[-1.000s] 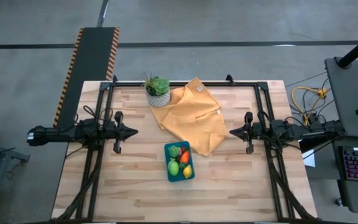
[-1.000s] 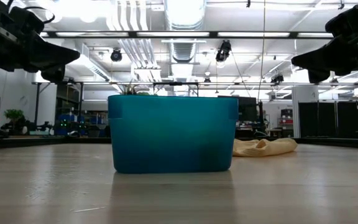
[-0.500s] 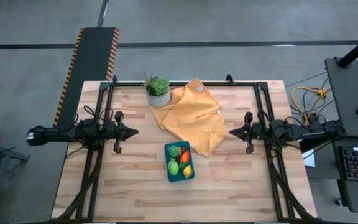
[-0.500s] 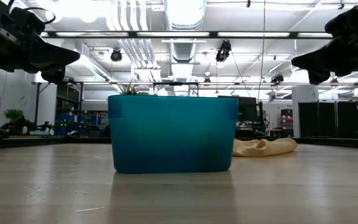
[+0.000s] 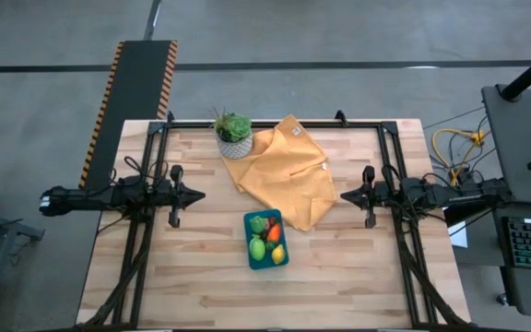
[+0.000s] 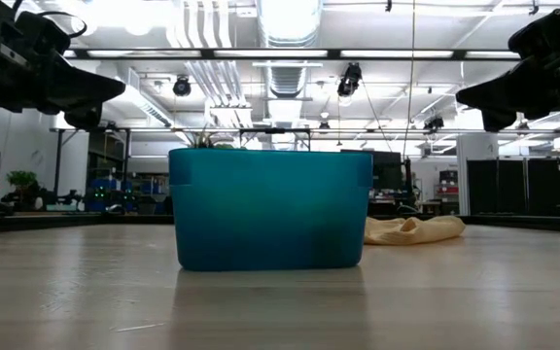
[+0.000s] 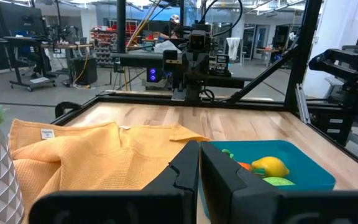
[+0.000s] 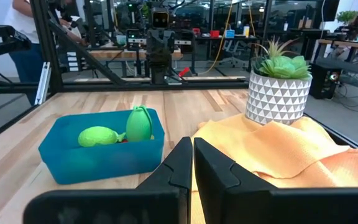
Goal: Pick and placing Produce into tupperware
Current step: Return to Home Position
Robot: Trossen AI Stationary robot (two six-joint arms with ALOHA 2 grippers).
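Note:
The teal tupperware [image 5: 266, 239] rests on its base on the table's near middle, and also shows in the low view [image 6: 270, 208]. Inside lie toy produce: a lime green piece [image 5: 258, 248], a yellow one [image 5: 277, 254], an orange-red one [image 5: 273, 231] and a leafy green one [image 5: 257, 224]. My left gripper [image 5: 200, 195] is shut and empty, held above the table's left side. My right gripper [image 5: 343, 195] is shut and empty above the right side. Both fingertips point at the table's middle.
A mustard-yellow cloth [image 5: 282, 174] lies spread at the far middle, its near corner close to the tupperware. A leafy plant in a white pot [image 5: 234, 135] stands at the cloth's far left. Black frame rails [image 5: 275, 123] run along the table's far and side edges.

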